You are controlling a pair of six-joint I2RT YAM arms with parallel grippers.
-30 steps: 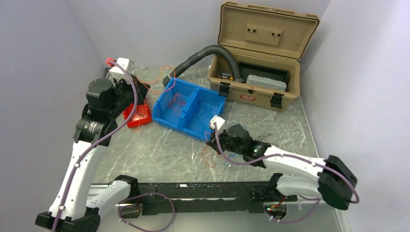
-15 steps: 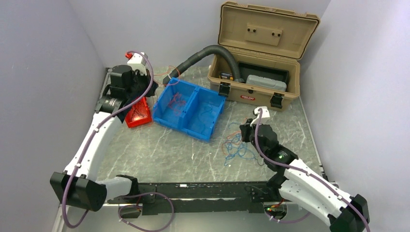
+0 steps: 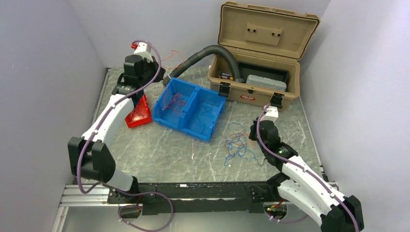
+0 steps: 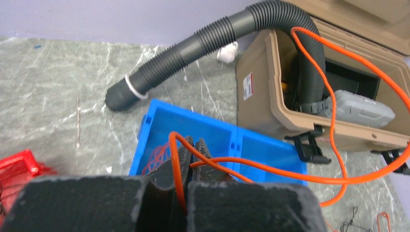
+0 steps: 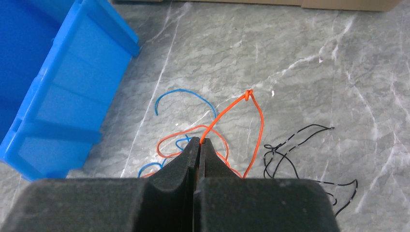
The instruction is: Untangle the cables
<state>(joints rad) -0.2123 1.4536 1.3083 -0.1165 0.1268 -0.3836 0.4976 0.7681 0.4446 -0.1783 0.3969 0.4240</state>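
Top external view: the cables (image 3: 238,144), a loose knot of blue and red wires, are seen lying on the table (image 3: 159,150) just right of the blue bin (image 3: 181,126). A second ago most of this heap was hidden by the right arm. More red wires are seen in the bin's left compartment. Since then the right arm has been swung out to the right. The left arm has been carried from beside the red tray (image 3: 137,113) back to the far corner, near the mouth of the grey hose (image 3: 203,53).

In the left wrist view the left gripper (image 4: 192,142) is clenched on a looped red wire (image 4: 325,72), which is arched up in front of the tan toolbox (image 4: 270,96). In the right wrist view the right gripper (image 5: 199,141) is pinched tight on a knotted red wire (image 5: 227,113). Blue strands and black strands (image 5: 295,145) are spread on the table beyond it.
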